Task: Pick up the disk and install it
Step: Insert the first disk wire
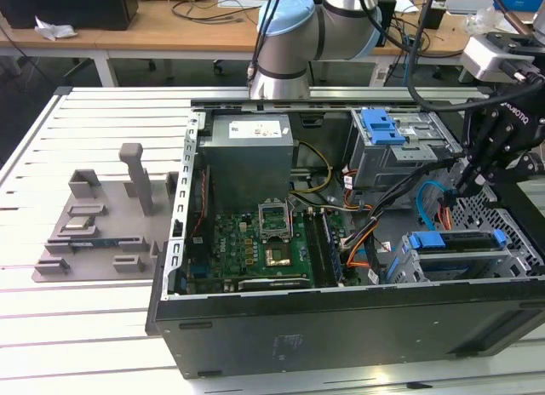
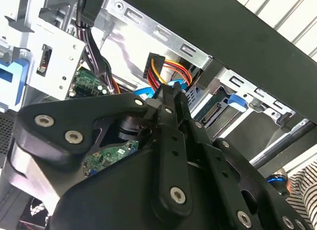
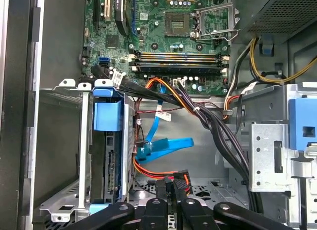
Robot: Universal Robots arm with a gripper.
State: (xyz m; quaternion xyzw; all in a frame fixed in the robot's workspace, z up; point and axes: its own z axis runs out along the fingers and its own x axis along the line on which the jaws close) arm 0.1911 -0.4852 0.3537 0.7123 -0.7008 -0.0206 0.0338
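1. In the exterior view, the black robot gripper point(image 1: 467, 184) hangs over the open black computer case point(image 1: 341, 327) at the exterior view's right, its tip down among cables between the upper grey drive cage with a blue latch point(image 1: 383, 127) and the lower cage. The disk, a flat silver drive with blue plastic side rails point(image 1: 456, 242), sits edge-on in that lower cage, just below the gripper. A grey fixture plate point(image 1: 98, 229) lies on the slatted white counter point(image 1: 85, 327) at the exterior view's left.
2. In the second wrist view, the gripper point(image 2: 171, 98) has its jaws drawn together with something thin between them, the tip beside a black connector with red, yellow and orange wires point(image 2: 161, 66).
3. In the first wrist view, the disk point(image 3: 111, 155) stands seated in its metal cage, near a flat blue data cable point(image 3: 168, 146); the green motherboard point(image 3: 163, 36) lies beyond.
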